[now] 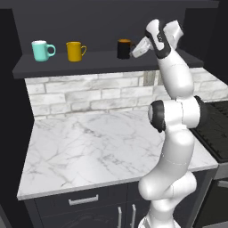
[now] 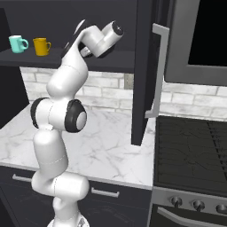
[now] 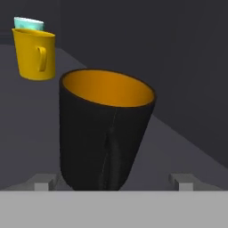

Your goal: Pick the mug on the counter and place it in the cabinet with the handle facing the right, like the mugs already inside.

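Observation:
The black mug with the orange inside stands upright on the cabinet shelf, right of the other two mugs. My gripper is at its right side, level with it. In the hand view the gripper is open: the two fingertips stand wide on either side of the mug's base, with a gap to its wall on each side. The handle, seen edge-on, is on the mug's side that faces the hand. The white marble counter lies bare below.
A teal mug and a yellow-orange mug stand on the same shelf to the left, handles to the right. The dark cabinet door hangs open beside the arm. A stove borders the counter on the right.

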Tool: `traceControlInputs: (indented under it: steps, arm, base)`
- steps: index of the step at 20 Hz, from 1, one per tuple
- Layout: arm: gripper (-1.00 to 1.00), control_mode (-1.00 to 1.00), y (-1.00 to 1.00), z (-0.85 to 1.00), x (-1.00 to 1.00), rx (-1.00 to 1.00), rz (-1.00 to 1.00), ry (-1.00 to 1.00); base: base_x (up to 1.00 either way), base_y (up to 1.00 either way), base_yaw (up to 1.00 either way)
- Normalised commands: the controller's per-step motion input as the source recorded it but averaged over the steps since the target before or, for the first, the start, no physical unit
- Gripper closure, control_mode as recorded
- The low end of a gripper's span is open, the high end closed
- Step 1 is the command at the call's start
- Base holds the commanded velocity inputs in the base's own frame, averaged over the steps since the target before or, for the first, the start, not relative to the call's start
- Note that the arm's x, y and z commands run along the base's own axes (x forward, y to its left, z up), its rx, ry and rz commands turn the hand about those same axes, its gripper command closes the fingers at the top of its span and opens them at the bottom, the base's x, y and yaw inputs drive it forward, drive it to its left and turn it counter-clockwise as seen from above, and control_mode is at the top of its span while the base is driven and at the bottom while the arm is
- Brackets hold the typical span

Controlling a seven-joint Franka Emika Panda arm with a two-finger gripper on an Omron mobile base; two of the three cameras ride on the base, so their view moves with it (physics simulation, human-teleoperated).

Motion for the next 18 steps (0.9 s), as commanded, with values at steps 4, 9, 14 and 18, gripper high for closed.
traceControlInputs:
  steps: [4,9,14,18]
  arm:
    - [-1.0,-1.0,0.0,0.0,-0.15,-0.11,0.01,0.0]
    - [-1.0,-1.0,-0.1,0.0,-0.19,-0.12,0.0,-0.03]
    - [-1.0,-1.0,-0.26,0.0,-0.13,-0.08,0.0,-0.07]
    - [-1.0,-1.0,-0.28,-0.22,-0.03,0.0,0.0,-0.05]
  base:
    - [0.0,0.0,0.0]
    - [0.0,0.0,0.0]
    - [0.0,0.0,0.0]
    - [0.0,0.0,0.0]
